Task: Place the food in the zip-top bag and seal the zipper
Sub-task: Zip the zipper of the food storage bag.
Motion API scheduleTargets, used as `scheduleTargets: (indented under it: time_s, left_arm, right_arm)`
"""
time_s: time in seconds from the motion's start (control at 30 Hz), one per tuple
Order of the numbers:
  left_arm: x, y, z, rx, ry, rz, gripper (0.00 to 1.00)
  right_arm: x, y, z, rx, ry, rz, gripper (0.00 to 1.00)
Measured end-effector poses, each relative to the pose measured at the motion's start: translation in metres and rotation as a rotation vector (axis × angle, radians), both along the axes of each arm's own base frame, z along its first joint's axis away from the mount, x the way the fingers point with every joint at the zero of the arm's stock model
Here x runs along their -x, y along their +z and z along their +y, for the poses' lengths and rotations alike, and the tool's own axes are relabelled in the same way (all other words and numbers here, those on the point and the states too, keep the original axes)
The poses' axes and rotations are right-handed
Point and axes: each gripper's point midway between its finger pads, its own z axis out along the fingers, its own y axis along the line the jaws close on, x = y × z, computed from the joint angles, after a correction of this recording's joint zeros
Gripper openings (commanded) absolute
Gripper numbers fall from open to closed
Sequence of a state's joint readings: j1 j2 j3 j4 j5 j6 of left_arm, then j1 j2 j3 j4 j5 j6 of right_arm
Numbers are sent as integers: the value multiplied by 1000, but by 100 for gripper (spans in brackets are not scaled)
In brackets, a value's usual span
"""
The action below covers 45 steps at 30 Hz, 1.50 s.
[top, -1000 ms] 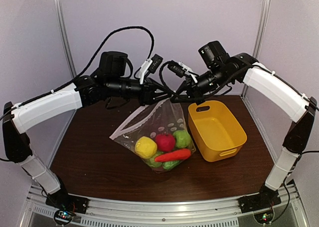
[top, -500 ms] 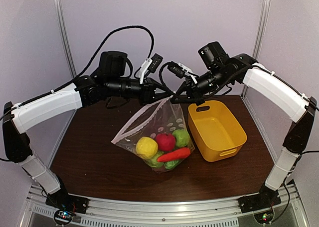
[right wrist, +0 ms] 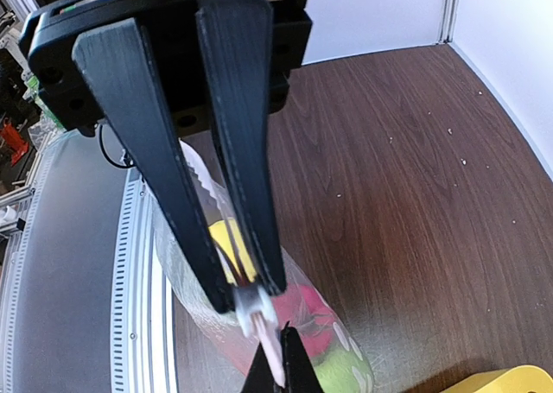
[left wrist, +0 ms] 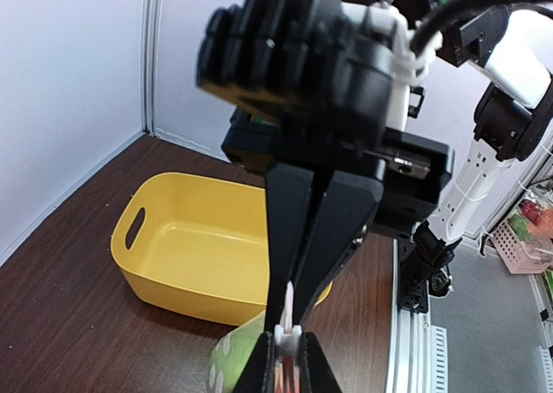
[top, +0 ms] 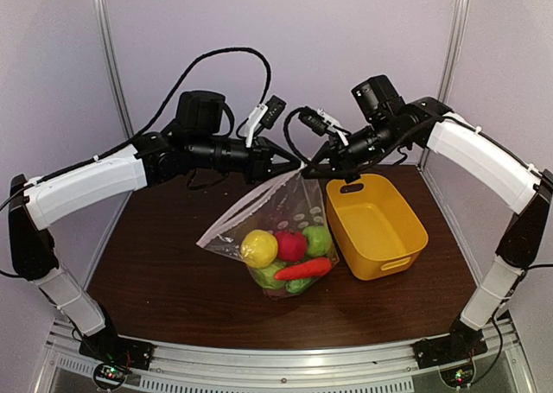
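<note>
Okay, zip-top bag sits mid-frame in the top view, hanging by its upper right corner with its belly resting on the table, just left of the yellow basket. Food is all inside at the low end: yellow fruit, red fruit, green fruit, carrot across the bottom. Zipper is the mouth edge, with its long axis slanting from the raised corner down toward the centre-left. Left gripper and right gripper meet tip to tip at that raised corner. Both wrist views show each one clenched on the whitish strip, the left from the left side and the right from the right side. So both claws sit at the zipper's upper right end, and the rest of the strip lies down-left of them, on the left arm's side. Likely a sealing step. Can't tell how much of the strip is already pressed.
</note>
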<state>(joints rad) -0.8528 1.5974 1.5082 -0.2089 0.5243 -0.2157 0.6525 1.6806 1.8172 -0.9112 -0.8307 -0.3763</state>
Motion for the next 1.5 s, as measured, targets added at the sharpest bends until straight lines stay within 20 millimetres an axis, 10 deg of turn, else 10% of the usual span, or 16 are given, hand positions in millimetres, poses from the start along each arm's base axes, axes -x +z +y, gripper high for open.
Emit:
scheduleTargets:
  time_s: [0.8,1.5]
  left_arm:
    - [-1,-23,20,-80,78,6,0]
    - [18,-38,66,-150,165,-7,0]
  right_arm:
    - [-54,-4,-71,-86,-211,50,0]
    - [-69,-8,-90,-99,-273,62,0]
